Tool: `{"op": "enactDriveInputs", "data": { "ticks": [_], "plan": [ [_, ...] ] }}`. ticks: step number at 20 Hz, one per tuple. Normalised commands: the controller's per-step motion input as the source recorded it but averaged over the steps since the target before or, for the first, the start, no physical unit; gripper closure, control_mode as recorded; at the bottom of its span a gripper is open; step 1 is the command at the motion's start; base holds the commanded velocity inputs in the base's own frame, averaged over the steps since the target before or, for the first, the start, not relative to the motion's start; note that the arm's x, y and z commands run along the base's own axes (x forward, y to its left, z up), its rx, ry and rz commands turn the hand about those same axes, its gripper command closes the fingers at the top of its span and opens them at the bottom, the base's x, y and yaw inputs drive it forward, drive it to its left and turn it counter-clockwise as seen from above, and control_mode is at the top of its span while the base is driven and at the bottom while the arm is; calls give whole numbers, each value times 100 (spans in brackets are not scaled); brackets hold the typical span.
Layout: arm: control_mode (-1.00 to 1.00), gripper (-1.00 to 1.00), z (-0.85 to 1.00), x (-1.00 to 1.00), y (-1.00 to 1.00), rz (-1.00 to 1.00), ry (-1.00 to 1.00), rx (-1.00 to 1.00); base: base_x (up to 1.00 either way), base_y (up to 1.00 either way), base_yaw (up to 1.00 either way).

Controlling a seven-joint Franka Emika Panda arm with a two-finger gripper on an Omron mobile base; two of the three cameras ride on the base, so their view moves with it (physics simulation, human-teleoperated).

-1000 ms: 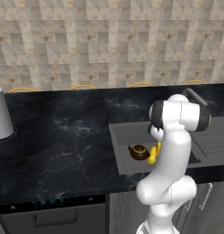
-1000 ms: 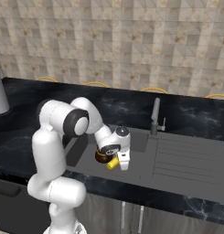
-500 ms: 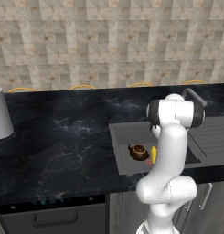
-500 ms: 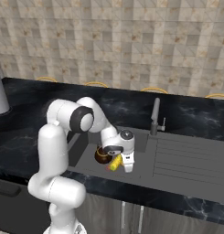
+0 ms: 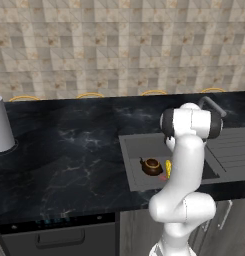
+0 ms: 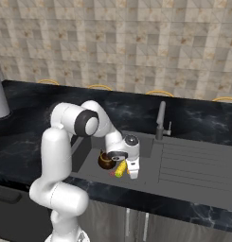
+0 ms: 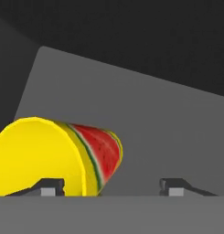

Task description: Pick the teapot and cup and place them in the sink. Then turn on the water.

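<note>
The gripper (image 7: 111, 187) hung low in the sink (image 5: 139, 145), jaws spread wide with nothing between them. The cup (image 7: 54, 157) lay tipped on its side on the basin floor just beside the teapot (image 5: 152, 166) (both already in the sink), seemingly touching one finger, though that was hard to judge. The tap (image 6: 160, 120) appeared dry, so water was the remaining step.
</note>
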Motion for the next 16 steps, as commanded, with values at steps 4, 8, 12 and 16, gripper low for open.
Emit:
{"op": "enactDriveInputs", "data": {
  "ticks": [4,8,12,16],
  "plan": [
    [-100,-100,28,17,0,0,8,0,0,0,0],
    [-100,-100,56,19,0,0,12,0,0,0,0],
    [-100,-100,76,18,0,0,14,0,0,0,0],
    [-100,-100,91,10,0,0,13,0,0,0,0]
  ]
}}
